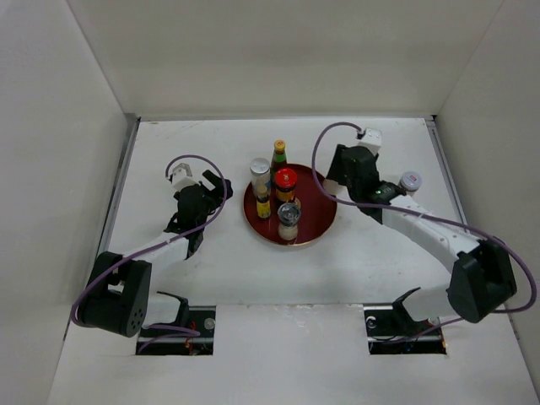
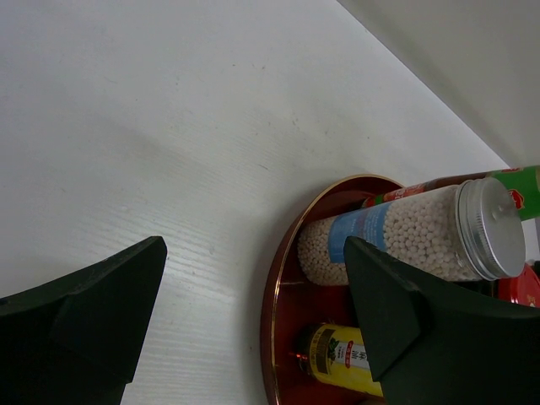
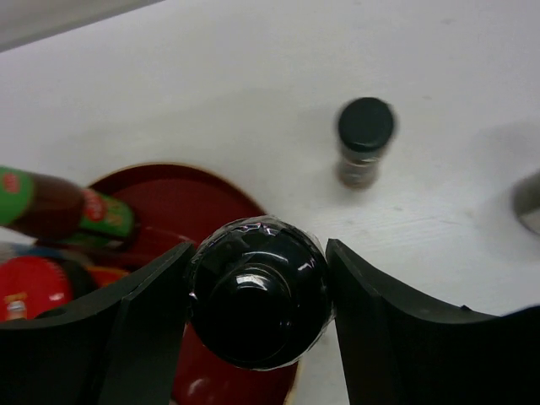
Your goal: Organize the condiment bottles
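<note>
1. Clenched on the black-capped bottle (image 3: 260,295) with the right pincer (image 3: 259,249), fingers pressed to both sides of the cap, above the right rim of the red tray (image 3: 181,207); impossible to tell whether lifted or standing.
2. Nothing held in the left pincer (image 2: 253,253): spread wide over bare bench (image 2: 169,101), just beside the tray's left rim.
3. Likely glass, stiff and breakable, with a glossy wrapped cap (slippery, judging by the sheen); safer taken lower, at the neck.
4. Crowded on the tray's left half: silver-capped jar (image 1: 260,175), yellow-capped bottle (image 1: 279,154), red-capped jar (image 1: 286,182); open room on the right half.
5. Out on the bench: black-lidded shaker (image 3: 365,139), silver-lidded jar (image 1: 410,181), near the right wall (image 1: 489,126).
</note>
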Controlling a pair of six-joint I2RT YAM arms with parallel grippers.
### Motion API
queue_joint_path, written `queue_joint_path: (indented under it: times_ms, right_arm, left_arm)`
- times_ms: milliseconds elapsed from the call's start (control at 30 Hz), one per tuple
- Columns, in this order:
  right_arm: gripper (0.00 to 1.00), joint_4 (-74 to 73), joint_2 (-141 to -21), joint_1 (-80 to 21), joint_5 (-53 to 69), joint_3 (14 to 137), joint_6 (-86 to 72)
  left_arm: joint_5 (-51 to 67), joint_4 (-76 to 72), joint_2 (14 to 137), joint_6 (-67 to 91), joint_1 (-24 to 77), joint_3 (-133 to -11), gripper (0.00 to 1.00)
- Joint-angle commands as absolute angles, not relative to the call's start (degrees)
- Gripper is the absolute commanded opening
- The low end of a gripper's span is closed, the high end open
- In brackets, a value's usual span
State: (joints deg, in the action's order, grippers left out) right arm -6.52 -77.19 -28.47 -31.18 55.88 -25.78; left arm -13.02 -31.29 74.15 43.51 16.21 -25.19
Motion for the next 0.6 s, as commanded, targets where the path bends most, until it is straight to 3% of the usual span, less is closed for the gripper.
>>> queue_joint_path:
  times_ms: [0, 467, 567]
  right_arm:
    - [0.55, 1.48, -82.16, -30.80, -27.17, 62.91, -26.46]
    - [0.56, 3.60, -103.09, -31.51, -21.36, 77.08, -26.28]
    - [0.67, 3.78, -104.24, -31.59, -21.97, 77.34, -26.81]
  left_arm:
    - [-12.48, -34.63, 73.92, 43.95, 15.95, -24.43, 0.86]
    - [-12.39, -34.80, 74.09, 43.95, 16.21, -24.61, 0.85]
    - [-12.39, -34.80, 74.27, 43.95, 16.22, -24.61, 0.85]
